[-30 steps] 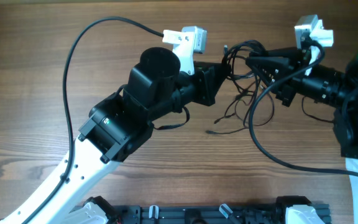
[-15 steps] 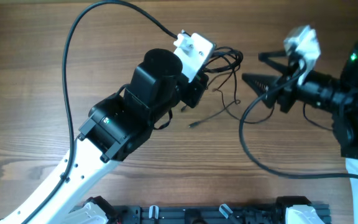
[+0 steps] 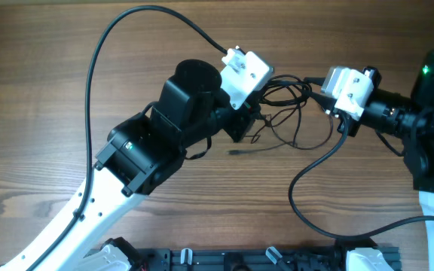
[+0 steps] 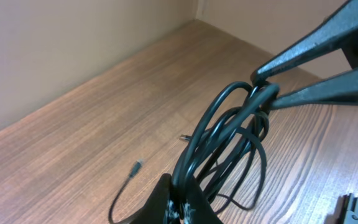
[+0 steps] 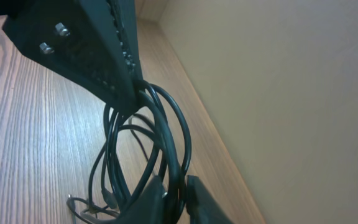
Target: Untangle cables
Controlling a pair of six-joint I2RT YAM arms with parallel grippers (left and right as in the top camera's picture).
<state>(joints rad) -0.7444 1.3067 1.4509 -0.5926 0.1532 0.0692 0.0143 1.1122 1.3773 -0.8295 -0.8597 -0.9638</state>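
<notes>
The cables [image 3: 288, 98] are a small bundle of thin black loops held off the wooden table between my two grippers. My left gripper [image 3: 253, 114] is shut on the bundle's left end; the left wrist view shows its fingers [image 4: 185, 202] pinching several strands [image 4: 229, 137]. My right gripper [image 3: 313, 84] is closing on the bundle's right end, its fingers [image 5: 178, 193] around the strands [image 5: 166, 121]. Each gripper's fingers show in the other's wrist view. A loose strand with a plug end [image 3: 234, 153] trails onto the table, also seen in the left wrist view [image 4: 135, 167].
Thick black arm cables loop over the table at the upper left [image 3: 96, 60] and lower right [image 3: 307, 203]. A black rail [image 3: 239, 260] runs along the front edge. A beige wall [image 5: 278, 93] rises behind the table's far edge.
The left gripper pulled the bundle left, away from the right gripper, which opened. The right gripper has now moved back in and is closing on the bundle's right end.
</notes>
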